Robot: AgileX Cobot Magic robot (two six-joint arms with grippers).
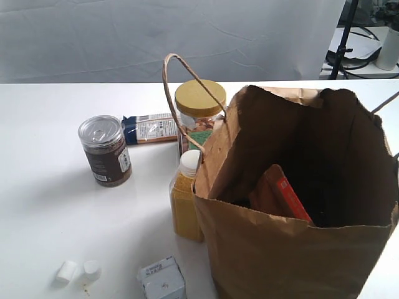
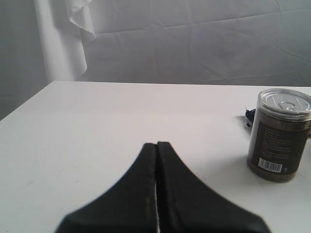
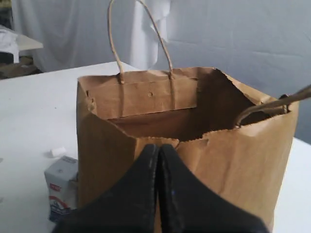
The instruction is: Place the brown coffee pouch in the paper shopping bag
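The paper shopping bag [image 1: 293, 249] stands open at the right of the exterior view. Inside it leans the brown coffee pouch [image 1: 280, 196], showing an edge of its orange label. Neither arm shows in the exterior view. My right gripper [image 3: 158, 145] is shut and empty, just outside the paper shopping bag [image 3: 233, 160], below its rim; the pouch is hidden from this view. My left gripper [image 2: 156, 144] is shut with nothing in it, well above bare table, apart from the dark can [image 2: 279, 135].
Left of the bag stand a dark can [image 1: 105, 150], a flat blue-and-white packet [image 1: 149, 128], a gold-lidded jar [image 1: 199, 103] and a yellow bottle [image 1: 186, 199]. A small carton [image 1: 162, 280] and two white caps [image 1: 78, 271] lie near the front edge.
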